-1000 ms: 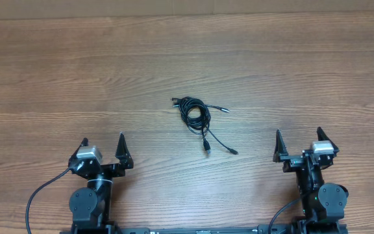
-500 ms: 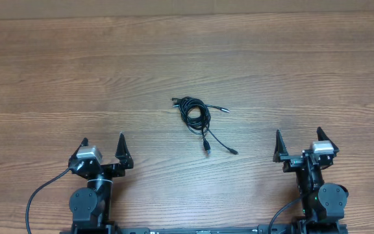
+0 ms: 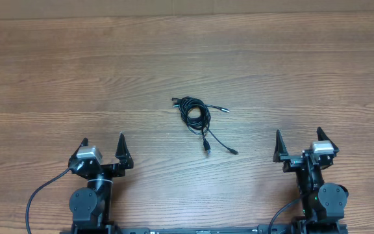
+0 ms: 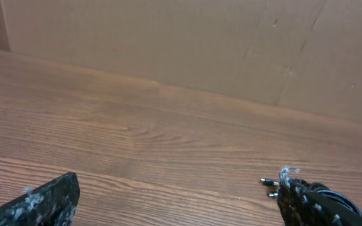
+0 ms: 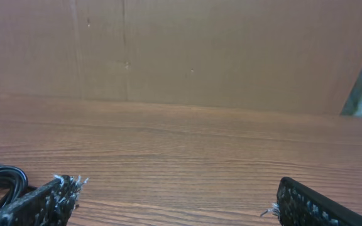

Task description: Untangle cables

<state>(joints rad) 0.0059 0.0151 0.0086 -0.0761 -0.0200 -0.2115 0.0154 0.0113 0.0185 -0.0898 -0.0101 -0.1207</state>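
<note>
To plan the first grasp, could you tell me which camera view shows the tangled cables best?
The overhead view: the cables show whole, coil and loose plug ends alike. The left wrist view catches only two plug tips and some cord; the right wrist view just a loop at its lower left.

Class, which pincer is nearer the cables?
Right, narrowly: the right pincer sits right of the cables, where their plug ends trail; the left pincer sits left of them, slightly farther away.
</note>
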